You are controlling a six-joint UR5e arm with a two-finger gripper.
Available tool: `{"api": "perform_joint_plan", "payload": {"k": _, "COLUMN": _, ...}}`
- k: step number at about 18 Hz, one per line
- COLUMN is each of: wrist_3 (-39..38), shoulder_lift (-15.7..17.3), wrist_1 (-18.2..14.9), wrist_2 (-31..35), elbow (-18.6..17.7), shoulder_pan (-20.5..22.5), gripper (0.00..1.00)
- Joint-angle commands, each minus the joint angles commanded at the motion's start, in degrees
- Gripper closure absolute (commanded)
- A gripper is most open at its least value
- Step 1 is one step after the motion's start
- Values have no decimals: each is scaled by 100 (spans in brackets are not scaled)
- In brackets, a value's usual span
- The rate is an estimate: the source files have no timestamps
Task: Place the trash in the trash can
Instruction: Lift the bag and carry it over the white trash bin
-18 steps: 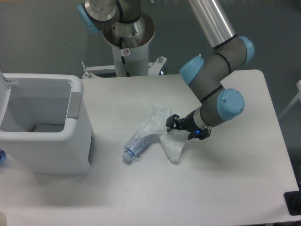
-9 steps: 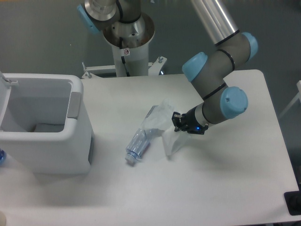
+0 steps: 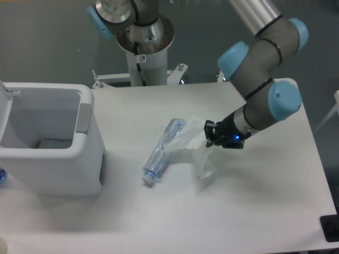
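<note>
A thin translucent white plastic bag (image 3: 198,151) hangs from my gripper (image 3: 209,135), which is shut on its upper edge right of the table's centre. The bag's lower part droops onto the table. Beside it on the left lies a small clear bluish bottle (image 3: 161,152), on its side and pointing down-left, with a corner of the bag draped over its middle. The trash can (image 3: 79,159), a big white boxy bin with a grey tab on its right rim, stands at the left edge, open at the top.
The arm's base column (image 3: 142,47) stands behind the table at the top centre. A small blue object (image 3: 2,175) peeks out at the left edge below the bin. The table's right edge (image 3: 318,153) runs close to the arm.
The gripper closed on the bag and moved right and slightly up, dragging the bag with it. The bottle came partly free of the bag and turned more upright in the picture.
</note>
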Motion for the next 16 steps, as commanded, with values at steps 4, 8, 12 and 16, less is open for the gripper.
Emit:
{"api": "perform_joint_plan", "payload": {"k": 4, "wrist_3": -175, "shoulder_lift": 369, "wrist_1": 44, "wrist_2": -957, "elbow": 184, "shoulder_pan": 26, "gripper": 100}}
{"api": "perform_joint_plan", "payload": {"k": 8, "wrist_3": -641, "shoulder_lift": 624, "wrist_1": 61, "wrist_2": -1555, "elbow": 413, "shoulder_pan": -26, "gripper": 100}}
{"api": "perform_joint_plan", "payload": {"k": 12, "wrist_3": -844, "shoulder_lift": 993, "wrist_1": 70, "wrist_2": -2398, "elbow": 519, "shoulder_pan": -105, "gripper": 100}}
{"api": "perform_joint_plan", "payload": {"k": 16, "wrist_3": -852, "shoulder_lift": 1363, "wrist_1": 70, "wrist_2": -2865, "elbow": 519, "shoulder_pan": -325, "gripper": 100}}
